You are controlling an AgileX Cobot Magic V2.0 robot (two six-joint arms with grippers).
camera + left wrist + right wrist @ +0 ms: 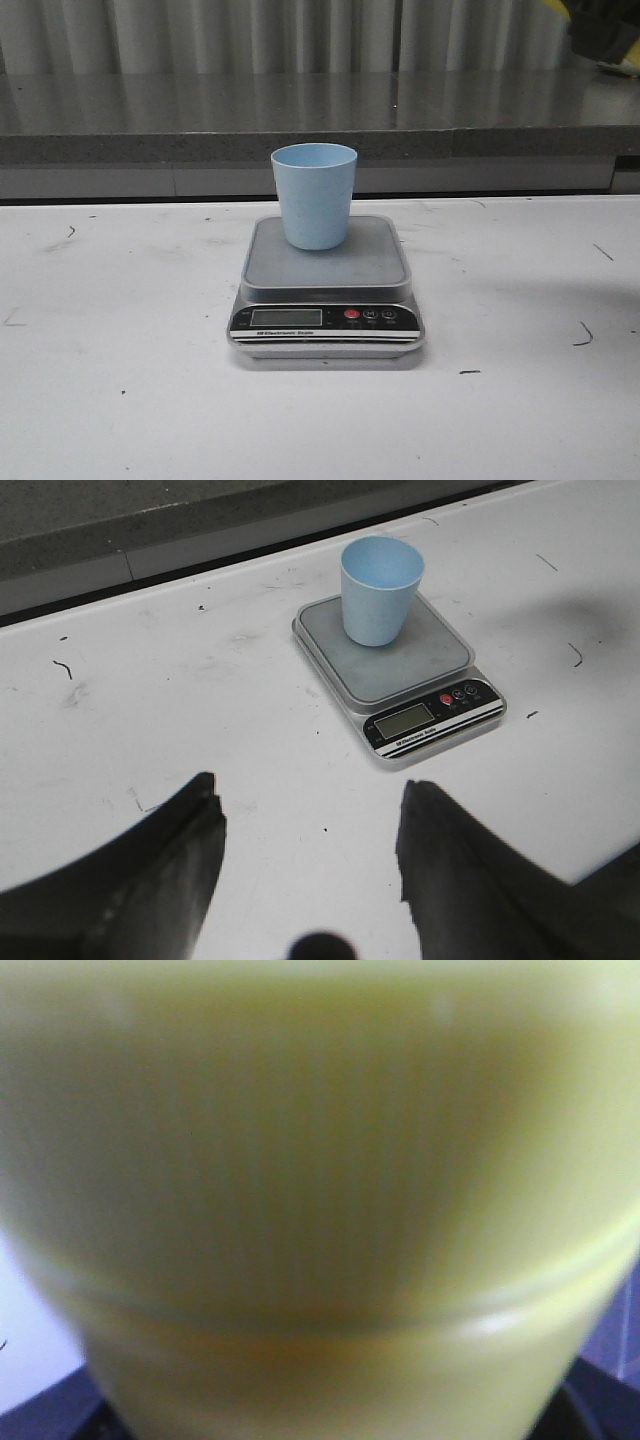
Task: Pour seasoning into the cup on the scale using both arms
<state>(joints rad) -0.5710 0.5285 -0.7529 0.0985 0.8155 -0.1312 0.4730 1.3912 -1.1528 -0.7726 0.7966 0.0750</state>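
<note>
Left gripper (310, 830): jaws part open, nothing between them, only bare white table (150, 700) below. It hangs back from the scale (400, 670), near but not touching, apparently waiting its turn; judging by the task, it may be meant to steady the cup or help with the bottle cap.

Right gripper: its own camera is filled edge to edge with a blurred yellow bottle (320, 1200), pressed close to the lens. Fingers barely show as dark corners at the frame's bottom, so whether they clench the bottle cannot be told for sure; the bottle sitting that close suggests it is held. In the front view, a dark shape with a bit of yellow (600, 35) sits at the far upper right corner, high and well apart from the cup. Likely that arm with the bottle, too cropped to confirm.

Cup (314, 195): pale blue, upright, open mouth up, standing on the scale's steel platform toward its back edge, away from the display. Inside looks empty from the left wrist view. Placed there so the pour gets weighed.

Scale (325, 290): flat on the table centre, black front panel facing the robot; display digits too small to read.

Judgement: pour not started; bottle must travel over to the cup and tip nozzle-down. Risk: overshooting the small mouth, or knocking the light cup.
</note>
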